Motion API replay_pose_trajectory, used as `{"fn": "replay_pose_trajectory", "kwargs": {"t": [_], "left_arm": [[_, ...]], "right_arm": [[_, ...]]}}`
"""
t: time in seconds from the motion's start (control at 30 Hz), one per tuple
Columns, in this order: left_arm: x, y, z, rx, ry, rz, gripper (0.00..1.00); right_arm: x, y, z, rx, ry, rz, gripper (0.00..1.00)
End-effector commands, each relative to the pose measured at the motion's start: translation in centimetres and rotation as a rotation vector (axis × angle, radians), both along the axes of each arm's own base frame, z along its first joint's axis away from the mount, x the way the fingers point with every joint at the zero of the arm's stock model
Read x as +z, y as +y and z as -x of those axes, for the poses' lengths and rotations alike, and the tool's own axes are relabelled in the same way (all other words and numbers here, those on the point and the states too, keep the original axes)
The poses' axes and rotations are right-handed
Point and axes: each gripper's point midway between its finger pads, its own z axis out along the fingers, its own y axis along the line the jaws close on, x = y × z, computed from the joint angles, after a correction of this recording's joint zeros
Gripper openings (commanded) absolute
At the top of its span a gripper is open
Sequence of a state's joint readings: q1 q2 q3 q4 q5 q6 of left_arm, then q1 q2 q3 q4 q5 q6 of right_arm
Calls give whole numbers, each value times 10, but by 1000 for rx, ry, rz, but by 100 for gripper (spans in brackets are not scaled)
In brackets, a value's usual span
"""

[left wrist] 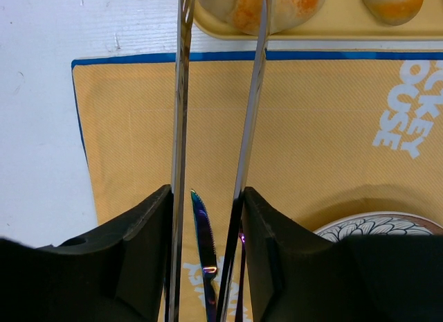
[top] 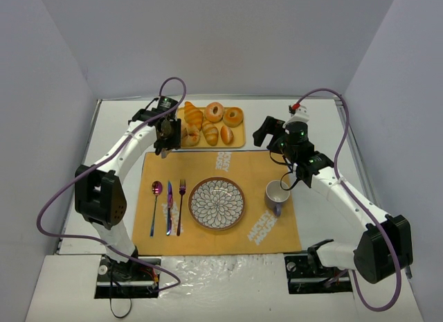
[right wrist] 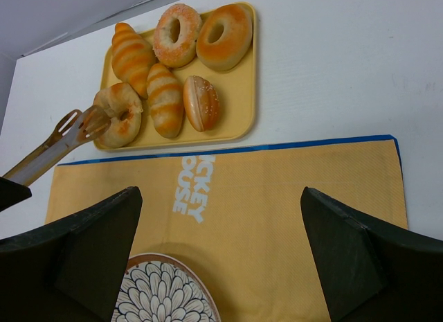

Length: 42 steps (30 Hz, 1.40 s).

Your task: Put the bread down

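The bread (right wrist: 118, 109), a round knobbly bun with a dimpled centre, lies at the near left of the yellow tray (right wrist: 243, 93). It also shows in the top view (top: 190, 136) and at the upper edge of the left wrist view (left wrist: 256, 5). My left gripper (top: 168, 138) (left wrist: 208, 197) is shut on metal tongs (left wrist: 181, 93). The tongs' tips (right wrist: 82, 124) sit at the bun's left side, touching or just over it; I cannot tell whether they grip it. My right gripper (top: 266, 133) (right wrist: 220, 197) is open and empty above the orange placemat (right wrist: 291, 190).
The tray also holds two ring donuts (top: 214, 112), croissants (top: 194, 116) and a small bun (top: 226, 133). On the placemat are a patterned plate (top: 217, 203), a mug (top: 277, 195), a spoon (top: 156, 190), a knife (top: 169, 210) and a fork (top: 182, 197).
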<state>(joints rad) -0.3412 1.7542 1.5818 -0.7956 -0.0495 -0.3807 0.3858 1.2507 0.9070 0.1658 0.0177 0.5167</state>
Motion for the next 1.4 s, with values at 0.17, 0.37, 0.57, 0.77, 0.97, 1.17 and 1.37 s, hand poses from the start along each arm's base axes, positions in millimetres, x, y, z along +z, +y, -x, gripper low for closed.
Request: {"fn": "replay_pose_trajectory", "kwargs": {"t": [0.17,0.37,0.57,0.77,0.97,1.17,1.37], "left_arm": [[42,-4,-15,16,-121,21,12],[60,0,-11,17,-157,22,1],[71,3,-6,9,-173,18,0],[79,5,-1,3,-187,19,0],[87,5,5,-9,-199,30,0],[93,2,16,-40,-193,58,0],[104,-3,38,-93,-197,97,0]], "right_arm": [[31,-1,-6,-10,-100,-45,96],[32,-1,-5,-11,-103,-43,96],[32,-1,-7,-12,-101,-42,96],[31,-1,-7,-14,-98,-43,96],[30,-1,-9,-16,-97,-39,96],[30,0,-11,-17,-96,-38,96],[31,1,-15,-18,-95,-34,96]]}}
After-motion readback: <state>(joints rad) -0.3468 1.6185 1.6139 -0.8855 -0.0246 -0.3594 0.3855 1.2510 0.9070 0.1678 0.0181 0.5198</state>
